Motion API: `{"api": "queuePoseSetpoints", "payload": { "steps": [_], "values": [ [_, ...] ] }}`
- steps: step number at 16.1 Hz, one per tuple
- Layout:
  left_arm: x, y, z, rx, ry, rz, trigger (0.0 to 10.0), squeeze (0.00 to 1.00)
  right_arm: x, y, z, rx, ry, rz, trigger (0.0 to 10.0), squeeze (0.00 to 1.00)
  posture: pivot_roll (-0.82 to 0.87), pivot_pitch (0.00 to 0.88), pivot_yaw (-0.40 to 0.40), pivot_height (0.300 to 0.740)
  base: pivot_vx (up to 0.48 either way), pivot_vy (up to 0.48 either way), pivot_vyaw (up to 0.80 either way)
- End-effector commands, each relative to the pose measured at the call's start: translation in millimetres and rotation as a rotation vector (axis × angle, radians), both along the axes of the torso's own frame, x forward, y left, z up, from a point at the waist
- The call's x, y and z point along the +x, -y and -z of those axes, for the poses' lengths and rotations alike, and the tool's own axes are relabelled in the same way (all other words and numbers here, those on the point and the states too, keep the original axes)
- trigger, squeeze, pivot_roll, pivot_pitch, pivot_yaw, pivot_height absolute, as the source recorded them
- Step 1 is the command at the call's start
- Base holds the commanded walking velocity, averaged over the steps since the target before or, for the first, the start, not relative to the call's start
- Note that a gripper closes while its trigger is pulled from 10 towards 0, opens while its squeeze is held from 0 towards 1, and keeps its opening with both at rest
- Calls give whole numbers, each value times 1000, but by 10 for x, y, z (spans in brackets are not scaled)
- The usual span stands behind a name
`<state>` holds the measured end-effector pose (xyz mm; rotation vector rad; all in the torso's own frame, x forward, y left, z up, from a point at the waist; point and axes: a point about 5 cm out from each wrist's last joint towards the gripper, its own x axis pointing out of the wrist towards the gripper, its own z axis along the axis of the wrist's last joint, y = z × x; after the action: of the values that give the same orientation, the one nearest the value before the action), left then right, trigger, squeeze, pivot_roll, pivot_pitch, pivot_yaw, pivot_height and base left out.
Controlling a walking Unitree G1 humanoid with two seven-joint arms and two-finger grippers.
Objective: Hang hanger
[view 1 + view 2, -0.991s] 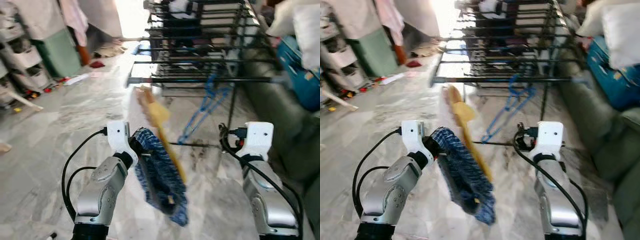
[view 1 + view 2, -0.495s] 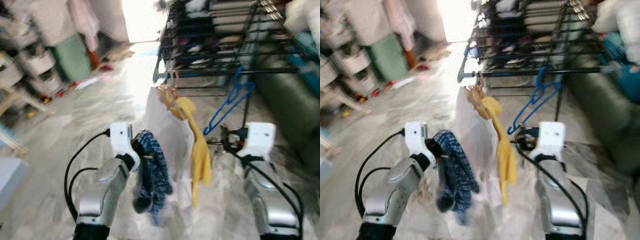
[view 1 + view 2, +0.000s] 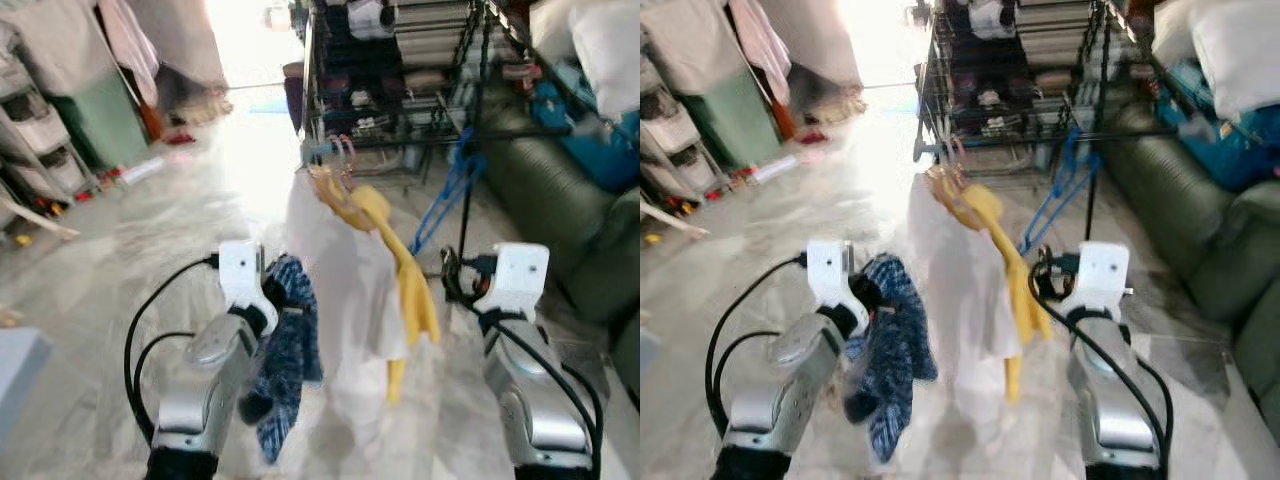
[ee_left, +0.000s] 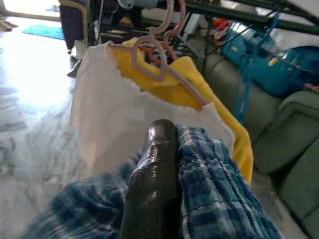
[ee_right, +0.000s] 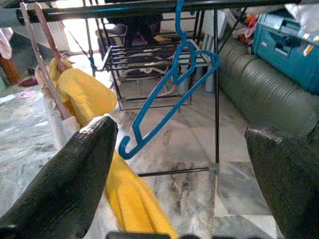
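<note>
Pink hangers (image 4: 159, 47) hooked on rack rail, carrying white and yellow garments, blue hanger (image 5: 169, 84) hanging empty alongside

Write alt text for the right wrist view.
The right tool, fingers wide open, faces a blue hanger hanging empty from the rack rail, a yellow garment hung beside it.

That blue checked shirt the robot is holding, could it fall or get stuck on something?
Maybe. The blue checked shirt dangles loosely from the left gripper, whose fingers are shut on it, so it might slip to the floor. It hangs right beside the white garment and yellow garment already on the rail, so it could snag them. The right gripper is open near the empty blue hanger and might bump it.
</note>
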<state>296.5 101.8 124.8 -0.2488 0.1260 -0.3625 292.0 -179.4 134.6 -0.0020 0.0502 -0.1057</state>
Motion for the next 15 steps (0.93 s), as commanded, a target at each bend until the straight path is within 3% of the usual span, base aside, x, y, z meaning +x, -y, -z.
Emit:
{"api": "queuePoseSetpoints", "payload": {
  "steps": [1, 6, 15],
  "values": [
    [-3, -38, -4, -5, -1, 5, 10000, 0, 28, -49, -24, -1, 5, -12, 10000, 0, -151, 41, 83, 740, 0, 0, -500],
    [-51, -39, 5, -64, 5, 9, 10000, 0, 77, -73, -73, -6, 17, -27, 10000, 0, -154, 56, 73, 740, 0, 0, -224],
    [-84, 38, 36, -85, -7, 49, 10000, 0, 121, -107, -78, -8, 21, -36, 10000, 0, -154, 41, 69, 740, 290, 0, 0]
  ]
}}
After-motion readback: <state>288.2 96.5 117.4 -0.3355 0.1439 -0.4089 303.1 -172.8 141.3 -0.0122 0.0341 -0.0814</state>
